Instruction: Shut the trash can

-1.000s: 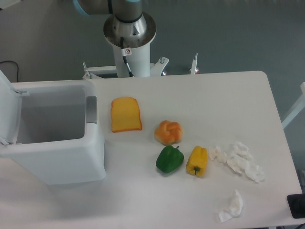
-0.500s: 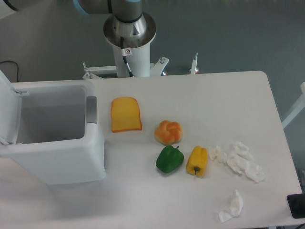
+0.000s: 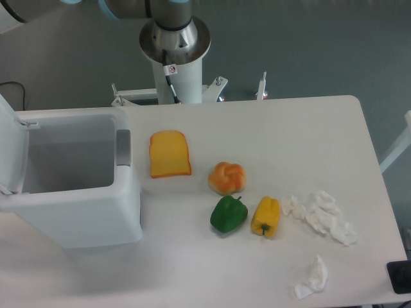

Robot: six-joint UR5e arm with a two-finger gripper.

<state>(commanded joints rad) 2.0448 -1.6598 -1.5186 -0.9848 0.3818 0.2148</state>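
While the lid stood up, the trash can [image 3: 70, 186] stayed open at the desk's left edge.

Nearest lay crumpled tissues [image 3: 319, 220], then a green pepper [image 3: 228, 214] beside a yellow pepper [image 3: 266, 217], a bun [image 3: 227, 178], and a bread slice [image 3: 169, 154] near the bin's grey latch strip [image 3: 122, 147]. Nothing on the desk [image 3: 289, 135] had shifted over the last second; only the arm's upper link (top left) had swung slightly. With the tool out of view, I cannot tell its state; closing looked unstarted.
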